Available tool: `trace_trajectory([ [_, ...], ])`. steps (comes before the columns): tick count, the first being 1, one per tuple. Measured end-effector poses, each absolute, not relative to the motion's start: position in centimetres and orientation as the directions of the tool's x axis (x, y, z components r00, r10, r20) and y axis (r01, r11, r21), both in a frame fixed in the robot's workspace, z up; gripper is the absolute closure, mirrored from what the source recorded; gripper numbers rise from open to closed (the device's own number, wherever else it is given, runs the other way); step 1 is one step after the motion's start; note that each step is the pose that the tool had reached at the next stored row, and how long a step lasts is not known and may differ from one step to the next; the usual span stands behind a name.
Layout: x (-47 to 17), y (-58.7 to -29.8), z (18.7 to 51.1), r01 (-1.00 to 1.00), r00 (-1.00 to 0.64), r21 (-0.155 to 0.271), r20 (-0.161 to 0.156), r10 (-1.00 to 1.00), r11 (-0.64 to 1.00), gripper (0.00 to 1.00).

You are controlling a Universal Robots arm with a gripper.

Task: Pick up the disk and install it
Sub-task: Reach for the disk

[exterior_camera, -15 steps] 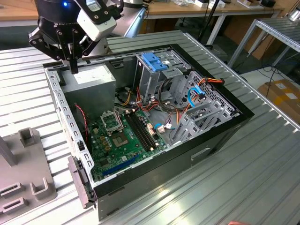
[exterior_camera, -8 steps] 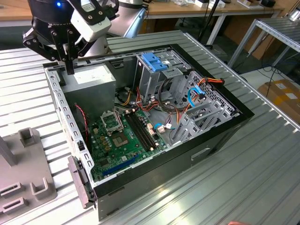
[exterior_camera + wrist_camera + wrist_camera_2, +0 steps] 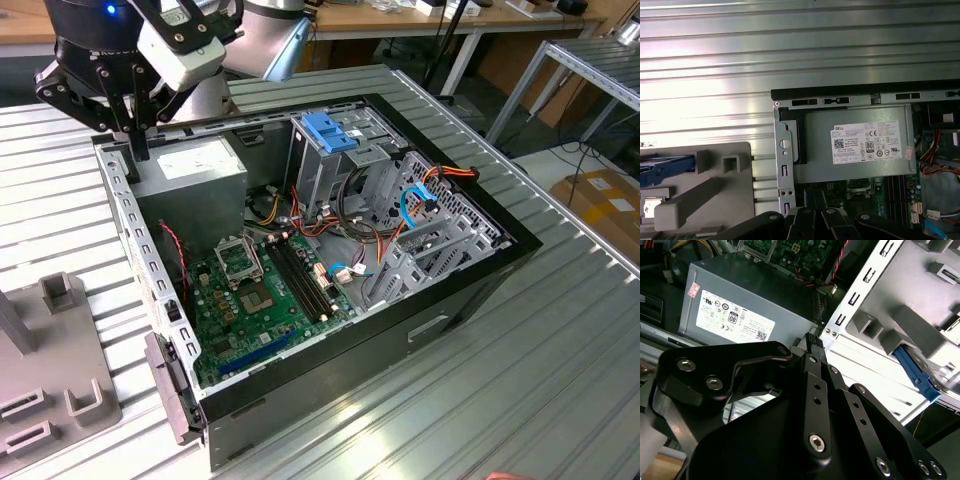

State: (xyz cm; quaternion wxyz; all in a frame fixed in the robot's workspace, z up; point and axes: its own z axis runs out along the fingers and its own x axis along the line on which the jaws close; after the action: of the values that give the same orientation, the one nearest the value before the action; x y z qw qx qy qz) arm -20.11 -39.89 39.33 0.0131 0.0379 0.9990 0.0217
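1. Claw [image 3: 140, 150]: the fingers appear drawn together with nothing between them, though the angle in the exterior view is poor. In the second wrist view the black tips [image 3: 813, 340] meet.
2. Position: the claw hangs over a corner of the open computer case [image 3: 480, 290], directly above its perforated metal wall. The power-supply box [image 3: 190, 170] sits just beside and below the claw.
3. Disk [image 3: 670, 166]: in the first wrist view its blue carrier edge rests in a grey holder [image 3: 715, 185] outside the case. It lies off to one side of the claw, apart from it and untouched.
4. Case interior: a green motherboard [image 3: 260, 290] lies below and beyond the claw. A grey cage with a blue cap [image 3: 330, 130] stands farther off.
5. Surface: case and holder stand on a ribbed silver metal bench [image 3: 480, 400], which reflects light in bands.
6. Room: wooden-topped tables [image 3: 400, 20] stand behind the bench. A cardboard box [image 3: 605, 200] sits on the floor at the exterior view's right.
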Motion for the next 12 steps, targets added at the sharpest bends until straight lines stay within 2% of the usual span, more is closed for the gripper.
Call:
trace_trajectory([
  [12,-21.5,-39.9,39.3,0.075,-0.997,0.044,-0.024,0.076,0.996,0.89],
])
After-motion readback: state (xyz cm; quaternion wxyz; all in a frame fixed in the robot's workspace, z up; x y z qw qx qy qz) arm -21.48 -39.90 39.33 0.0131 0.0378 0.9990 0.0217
